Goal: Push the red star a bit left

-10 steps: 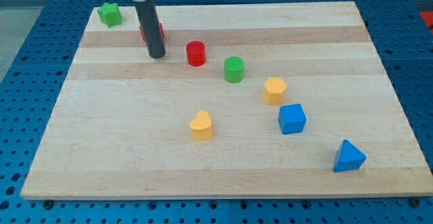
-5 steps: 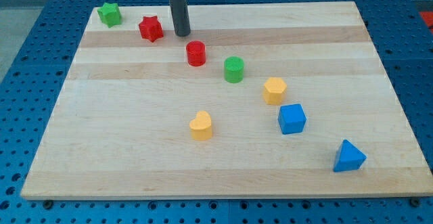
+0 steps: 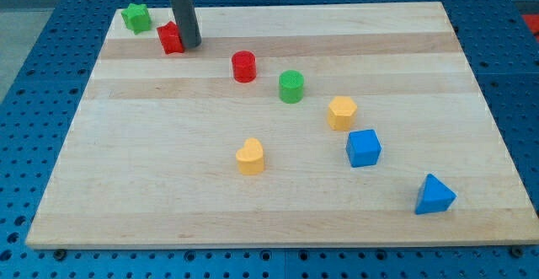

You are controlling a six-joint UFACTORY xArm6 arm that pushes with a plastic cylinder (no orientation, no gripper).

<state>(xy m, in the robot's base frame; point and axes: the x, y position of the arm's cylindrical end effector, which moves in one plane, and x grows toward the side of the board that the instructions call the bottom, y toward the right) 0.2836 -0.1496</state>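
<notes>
Upper left of frame: red star (image 3: 170, 39) sits on the wooden surface (image 3: 253, 220), with the tip (image 3: 189, 43) pressed against the star's right side, rod partly covering it. No gripper on this arm, only the rod, so there is nothing to be open or closed. Green star (image 3: 135, 17) lies just up and left of the red star, near the surface's upper-left corner. Risks, as judged: a push carried too far left could run the red star into the green star and shift it, or drive it toward the left edge; contact looks slightly off the star's centre, so the star may spin or slide upward rather than straight left; the star's points could let the tip slip past it. Count: two red blocks (star, cylinder (image 3: 243, 66)), two green (star, cylinder (image 3: 291, 86)), two yellow (hexagon-like block (image 3: 341, 112), heart (image 3: 250, 156)), two blue (cube (image 3: 364, 147), triangle (image 3: 434, 195)). Eight blocks, one rod.
</notes>
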